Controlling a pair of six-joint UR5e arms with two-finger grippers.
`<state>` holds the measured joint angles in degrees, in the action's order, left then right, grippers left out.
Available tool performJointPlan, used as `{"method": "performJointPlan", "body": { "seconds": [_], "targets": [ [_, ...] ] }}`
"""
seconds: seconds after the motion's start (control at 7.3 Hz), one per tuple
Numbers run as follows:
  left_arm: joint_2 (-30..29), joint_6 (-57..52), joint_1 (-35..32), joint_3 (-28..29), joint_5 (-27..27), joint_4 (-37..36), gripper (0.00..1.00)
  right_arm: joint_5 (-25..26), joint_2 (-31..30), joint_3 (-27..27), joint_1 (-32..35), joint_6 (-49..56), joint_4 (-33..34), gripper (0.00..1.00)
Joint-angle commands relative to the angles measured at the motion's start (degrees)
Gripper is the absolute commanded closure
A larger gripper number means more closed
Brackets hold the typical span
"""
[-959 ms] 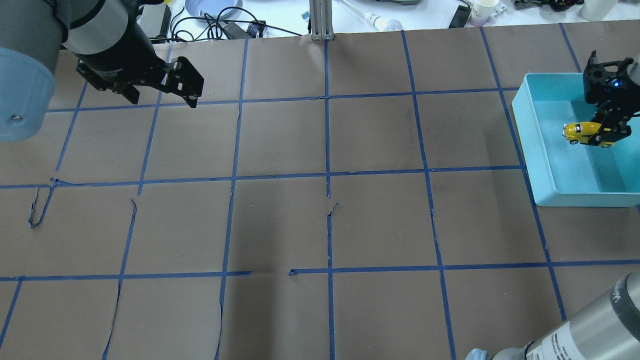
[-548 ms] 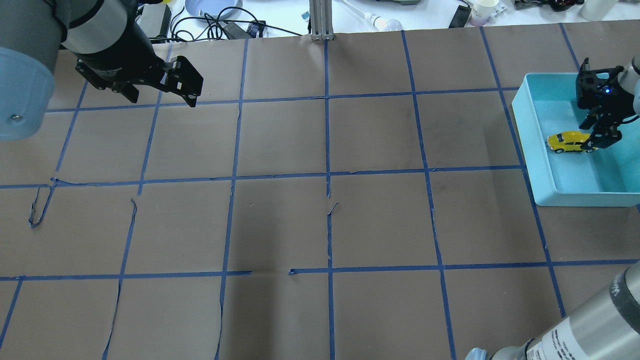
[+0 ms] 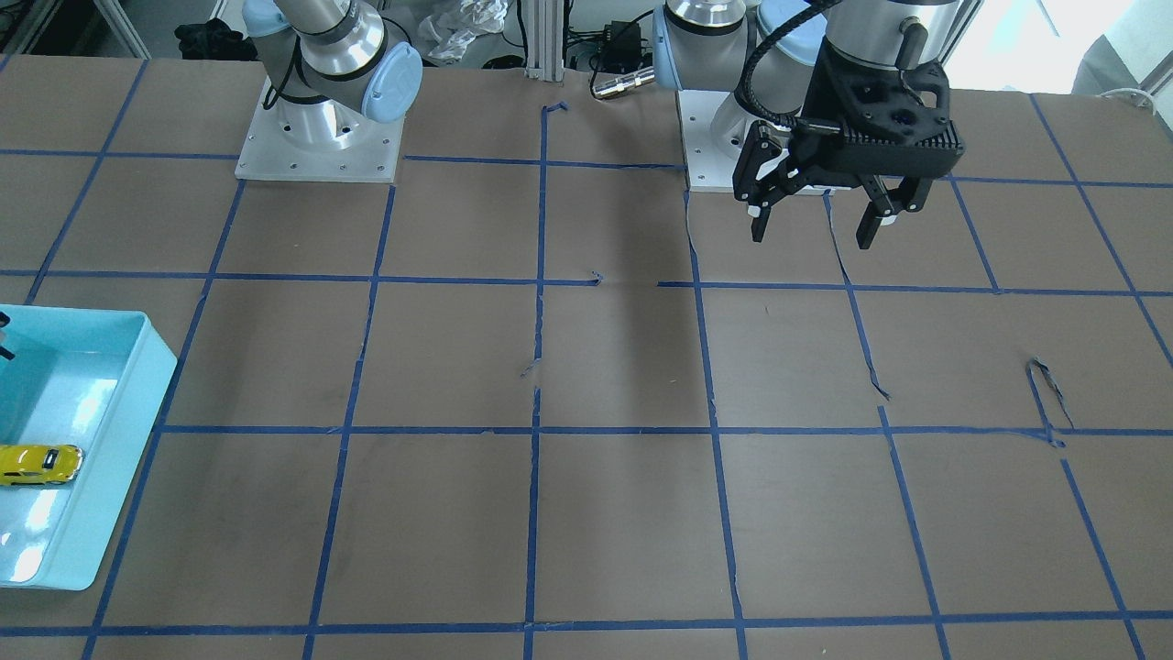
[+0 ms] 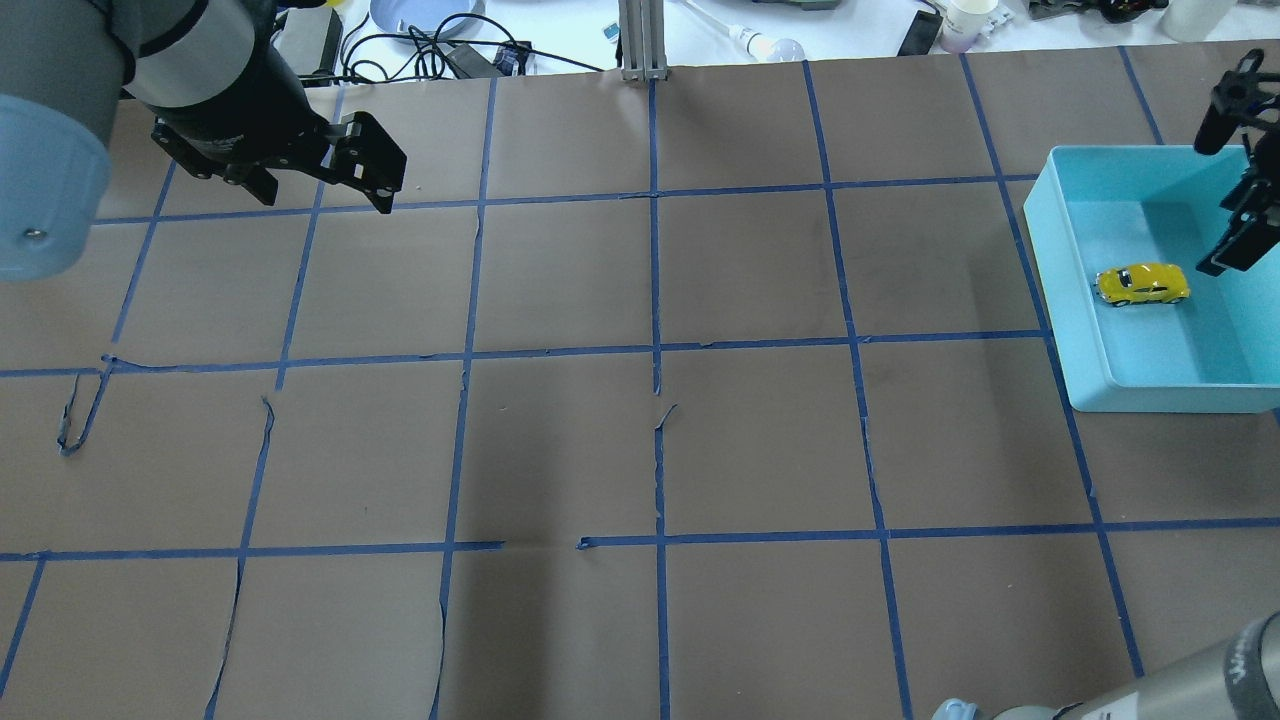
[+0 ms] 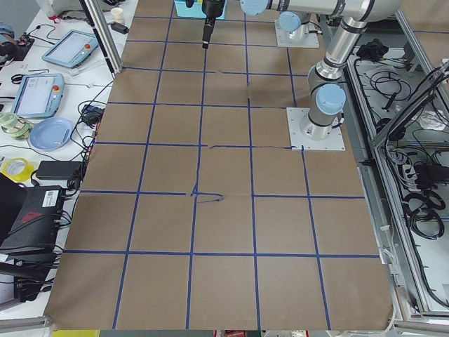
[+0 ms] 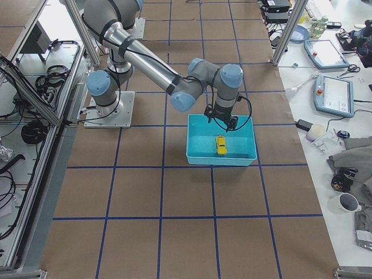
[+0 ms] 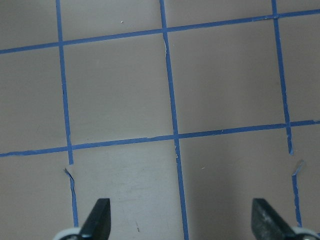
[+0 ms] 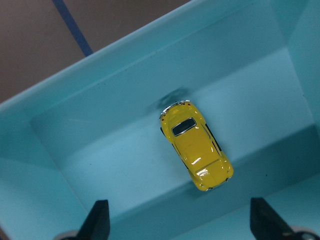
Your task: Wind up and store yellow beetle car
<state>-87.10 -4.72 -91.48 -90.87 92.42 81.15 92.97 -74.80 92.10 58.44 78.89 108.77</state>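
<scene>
My right gripper (image 8: 182,225) hangs over a light blue tray (image 8: 115,75), its two fingers spread wide and holding nothing. Below it, on a line between the two fingertips but clear of both, the yellow beetle car (image 8: 196,152) sits on its wheels on the tray floor. The tray walls stand around the car on every side. Above it the tray is open to my fingers. One end of the car points toward the wall that faces the middle of the table, with bare tray floor between.

The car is glossy yellow with a rounded, humped body. It has a small dark window near the end facing that wall and a bright glint on the curve at the other end. A thin dark line runs along one flank, and bits of black wheel show at its sides.

Past the tray wall lies the table (image 4: 760,440), covered in brown paper and marked into squares with blue tape (image 7: 172,100); some strips are torn or lifting. Far off to this hand's left, across the table, my left gripper (image 3: 811,236) hangs above the paper, fingers likewise spread and empty.

Beyond the table's far edge I see an aluminium post (image 4: 643,40), a light bulb (image 4: 778,46), a paper cup (image 4: 968,22), a blue plate (image 4: 420,15) and black cables (image 4: 400,50).
</scene>
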Motion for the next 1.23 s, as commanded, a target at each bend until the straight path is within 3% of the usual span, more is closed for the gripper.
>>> {"method": "performJointPlan", "body": {
  "seconds": [0.0, 0.27, 0.68, 1.1],
  "targets": [
    [0.0, 0.0, -0.1, 0.0, 0.0, 0.0, 0.0, 0.0, -8.8, -2.4, 1.9, -29.9, -10.8, 0.0],
    [0.0, 0.0, 0.0, 0.0, 0.0, 0.0, 0.0, -0.2, -12.6, -2.7, 3.0, -54.5, -12.6, 0.0],
    [0.0, -0.2, 0.0, 0.0, 0.0, 0.0, 0.0, -0.3, -14.0, -2.6, 15.3, -81.8, -16.6, 0.0],
    [0.0, -0.3, 0.2, 0.0, 0.0, 0.0, 0.0, -0.7, -15.4, -2.5, 24.8, -91.1, -18.5, 0.0]
  ]
}}
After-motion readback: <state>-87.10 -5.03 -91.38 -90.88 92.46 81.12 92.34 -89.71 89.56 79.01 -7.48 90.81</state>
